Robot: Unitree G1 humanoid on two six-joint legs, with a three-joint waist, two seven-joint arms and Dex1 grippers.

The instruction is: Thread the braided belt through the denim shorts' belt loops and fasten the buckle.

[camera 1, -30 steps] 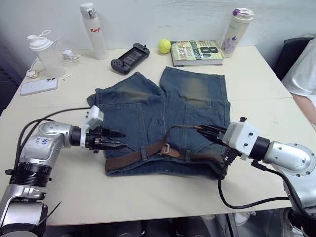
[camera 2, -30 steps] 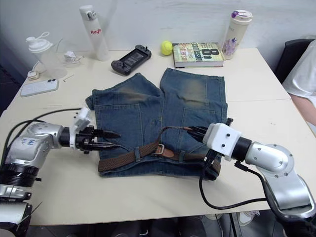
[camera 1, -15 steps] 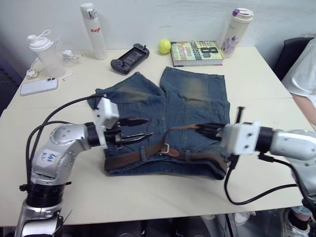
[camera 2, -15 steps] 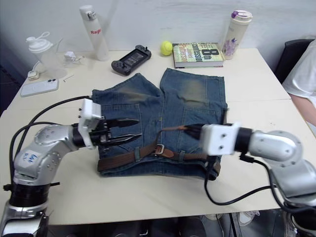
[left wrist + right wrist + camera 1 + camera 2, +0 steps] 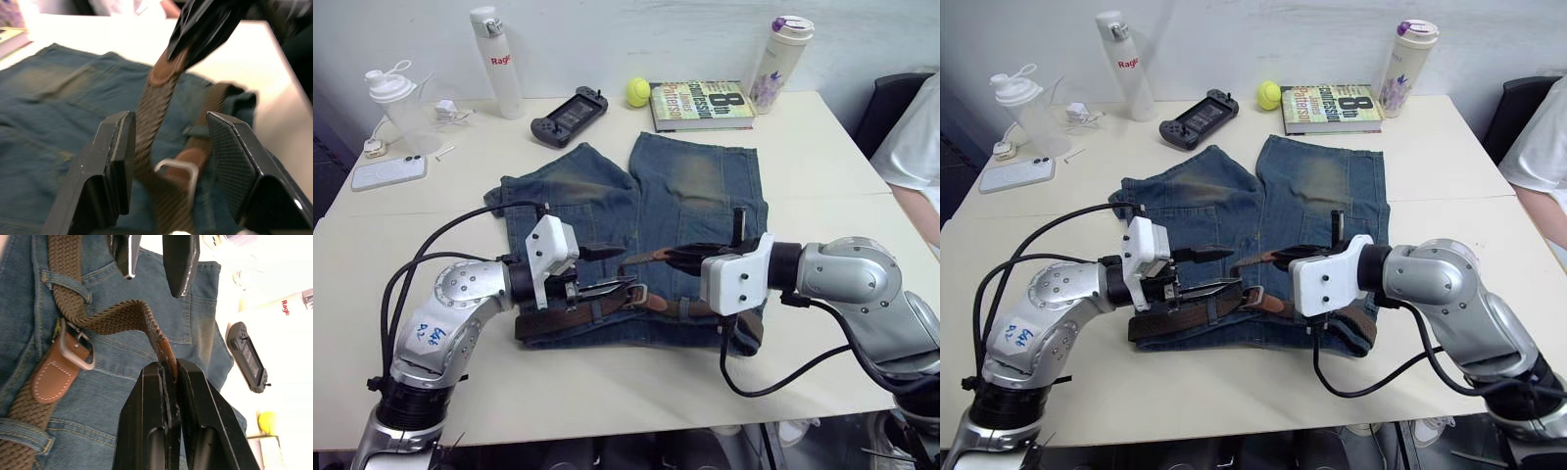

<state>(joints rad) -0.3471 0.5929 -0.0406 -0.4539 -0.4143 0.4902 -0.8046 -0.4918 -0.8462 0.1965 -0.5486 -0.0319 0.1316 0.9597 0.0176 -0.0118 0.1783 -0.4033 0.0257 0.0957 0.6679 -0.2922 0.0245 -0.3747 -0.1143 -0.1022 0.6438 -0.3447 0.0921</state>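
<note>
The denim shorts lie flat mid-table, waistband toward me. Along that waistband runs the braided belt, passing under belt loops. The silvery buckle rests near the waistband's middle. My right gripper is shut on the belt's brown leather tip, holding the free end in an arch above the buckle. My left gripper is open just left of the buckle. Its fingers straddle the raised strap without touching it.
At the back stand a book, a tennis ball, a game controller, a white bottle and a tumbler. A shaker and phone sit far left. A person sits at the right.
My left gripper has moved right over the belt, up to the buckle. My right gripper has carried the belt tip leftward toward it, so the two now nearly meet.
</note>
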